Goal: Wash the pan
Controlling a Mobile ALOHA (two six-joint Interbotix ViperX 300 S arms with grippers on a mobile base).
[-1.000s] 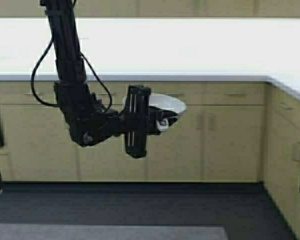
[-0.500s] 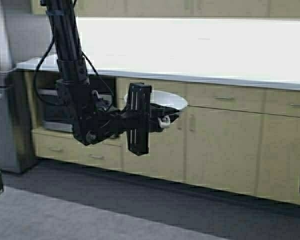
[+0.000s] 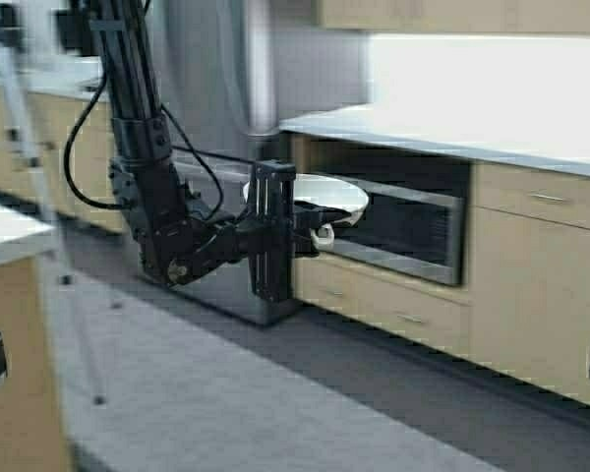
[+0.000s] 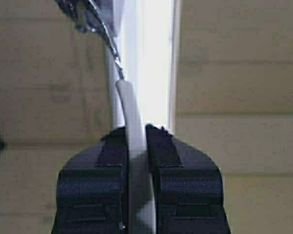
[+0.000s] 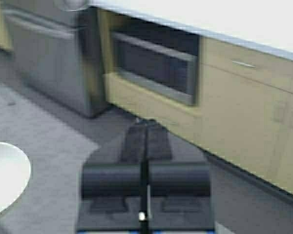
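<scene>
The off-white pan [image 3: 326, 195] hangs in the air in front of me in the high view, held about level. My left gripper [image 3: 310, 234] is shut on its pale stubby handle. In the left wrist view the pan [image 4: 129, 109] shows edge-on, running out from between the two black fingers of the left gripper [image 4: 136, 129]. My right gripper [image 5: 146, 124] is shut on nothing and sits low at the right, over the floor. The pan's [image 5: 5, 175] pale round rim also shows at the edge of the right wrist view.
A stainless refrigerator [image 3: 226, 88] stands behind the pan. A built-in oven [image 3: 403, 221] sits under a white counter [image 3: 452, 128] with beige drawers [image 3: 541, 285] to the right. Another counter corner [image 3: 10, 236] is close at the left. Grey floor [image 3: 275, 403] lies between.
The robot has moved: the whole kitchen has slid to the right in the high view, and plain cabinets have given way to the oven and refrigerator. The left gripper still holds the pan.
</scene>
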